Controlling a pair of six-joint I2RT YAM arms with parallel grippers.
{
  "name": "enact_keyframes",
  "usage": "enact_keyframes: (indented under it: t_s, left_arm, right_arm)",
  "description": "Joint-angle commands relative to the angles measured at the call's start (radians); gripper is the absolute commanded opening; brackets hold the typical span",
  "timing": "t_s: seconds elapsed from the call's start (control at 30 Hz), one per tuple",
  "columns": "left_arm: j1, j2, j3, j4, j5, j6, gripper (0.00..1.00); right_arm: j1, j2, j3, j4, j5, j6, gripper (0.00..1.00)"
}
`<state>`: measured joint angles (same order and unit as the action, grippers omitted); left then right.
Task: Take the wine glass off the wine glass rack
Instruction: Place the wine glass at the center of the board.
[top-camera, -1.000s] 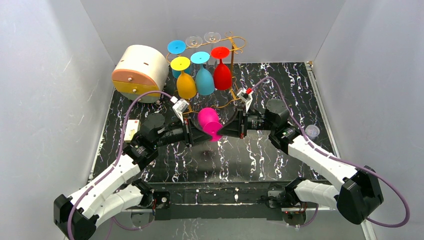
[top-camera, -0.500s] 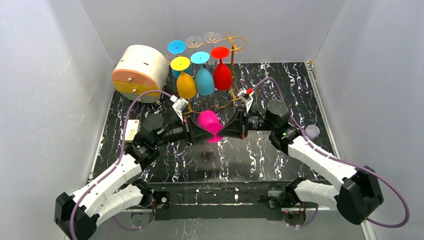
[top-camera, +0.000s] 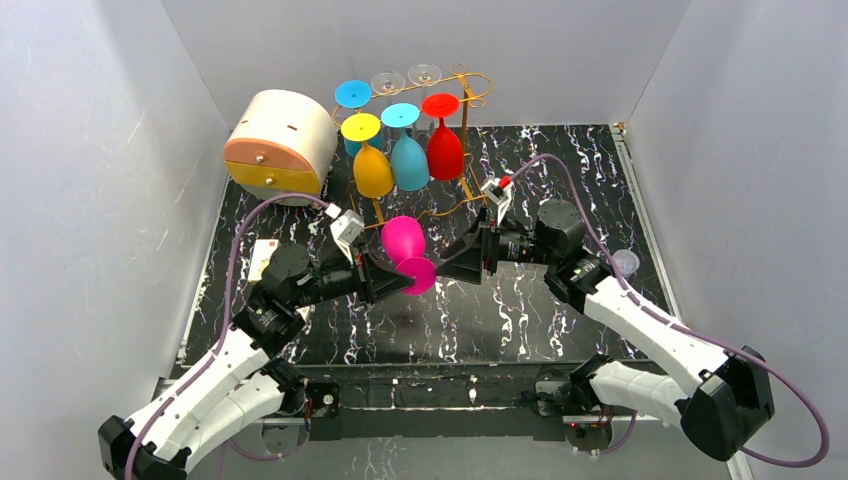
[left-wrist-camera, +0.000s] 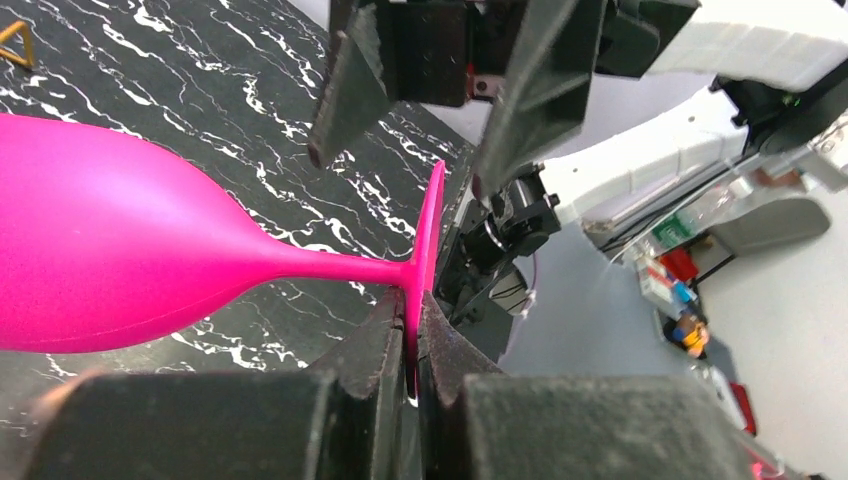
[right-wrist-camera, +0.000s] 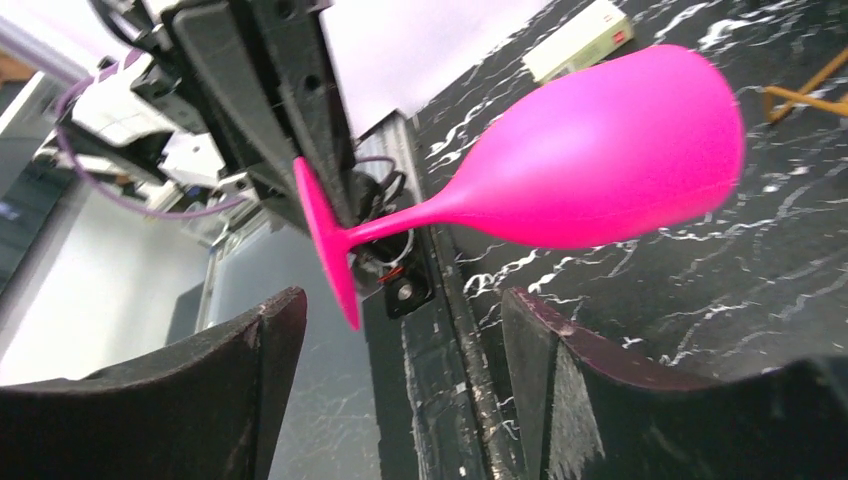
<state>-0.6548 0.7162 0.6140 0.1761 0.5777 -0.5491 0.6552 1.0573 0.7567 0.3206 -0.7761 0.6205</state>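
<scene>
The pink wine glass (top-camera: 403, 241) hangs on its side above the middle of the table, off the wine glass rack (top-camera: 466, 92). My left gripper (top-camera: 408, 283) is shut on the rim of its round foot (left-wrist-camera: 432, 225), which shows pinched between the jaws in the left wrist view. My right gripper (top-camera: 447, 268) faces the foot from the right, open. Its fingers (right-wrist-camera: 262, 345) stand wide on either side, not touching the glass (right-wrist-camera: 610, 150). Yellow (top-camera: 372, 168), blue (top-camera: 408, 160) and red (top-camera: 444, 150) glasses hang upside down on the golden wire rack.
A round cream-and-orange drawer box (top-camera: 280, 140) stands at the back left. A small white box (top-camera: 262, 258) lies near the table's left edge, and a small clear cup (top-camera: 625, 262) sits near the right edge. Grey walls close in the table on three sides.
My right gripper has opened and let go of the glass's foot. The left arm has carried the glass a little to the left.
</scene>
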Motion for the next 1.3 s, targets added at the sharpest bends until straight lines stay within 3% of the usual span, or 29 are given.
enact_keyframes:
  t_s: [0.0,0.17,0.4,0.57,0.67,0.8,1.0,1.07,1.17,1.27]
  left_arm:
    - [0.004,-0.022,0.005,-0.059,0.061,0.152,0.00]
    - [0.004,0.002,0.037,-0.192,0.071,0.316,0.00]
    - [0.005,-0.014,0.036,-0.240,0.047,0.514,0.00]
    - [0.004,-0.021,0.000,-0.088,-0.029,0.516,0.00]
    - [0.005,-0.041,-0.029,0.004,0.013,0.513,0.00]
    - [0.005,-0.088,-0.080,-0.026,0.072,0.631,0.00]
    - [0.004,-0.159,-0.092,-0.165,0.204,0.816,0.00]
    - [0.005,-0.146,-0.077,-0.170,0.327,0.839,0.00]
    - [0.004,-0.086,-0.059,-0.085,0.639,0.787,0.00]
    - [0.004,-0.085,-0.033,-0.135,0.650,0.825,0.00]
  right_arm:
    - [0.002,-0.063,0.073,-0.136,0.189,-0.051,0.83]
    - [0.002,-0.116,0.107,-0.295,0.502,-0.011,0.93]
    - [0.002,-0.164,0.156,-0.534,0.732,-0.038,0.99]
    - [-0.004,-0.139,0.240,-0.726,0.857,-0.042,0.99]
    - [-0.020,-0.147,0.262,-0.741,0.769,-0.065,0.99]
    - [-0.076,-0.133,0.289,-0.746,0.605,-0.072,0.99]
    - [-0.288,-0.026,0.307,-0.642,0.105,-0.035,0.99]
    - [-0.316,0.012,0.308,-0.596,0.039,-0.012,0.99]
    - [-0.318,0.047,0.303,-0.484,-0.072,0.013,0.99]
    - [-0.319,0.099,0.319,-0.427,-0.152,0.061,0.99]
